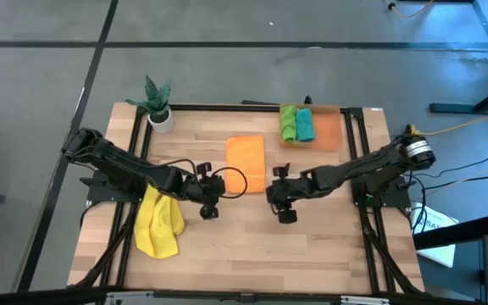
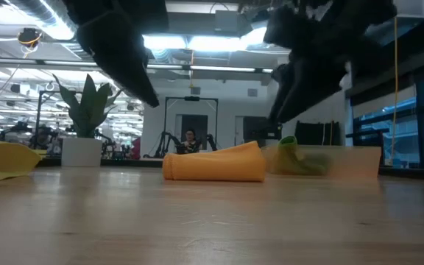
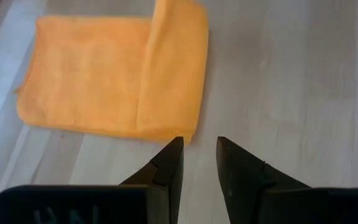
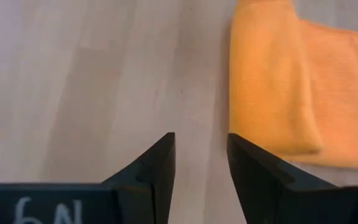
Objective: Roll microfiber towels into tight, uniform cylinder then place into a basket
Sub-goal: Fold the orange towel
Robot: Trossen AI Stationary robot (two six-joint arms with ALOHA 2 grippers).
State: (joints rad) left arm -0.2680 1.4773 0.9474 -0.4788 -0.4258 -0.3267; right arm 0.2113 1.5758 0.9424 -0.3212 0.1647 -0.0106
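Frame centre, high view: left hand (image 1: 209,203) and right hand (image 1: 283,206) hover low over the wooden bench (image 1: 244,246), fingers slightly spread, empty. Between them, part-rolled orange microfiber towel (image 1: 246,163). Translucent orange basket (image 1: 329,129), upper right.

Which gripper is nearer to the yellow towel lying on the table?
The left. The left gripper hangs just beside the yellow towel, toward the table's middle. The right gripper is farther off, across the middle, below the orange towel.
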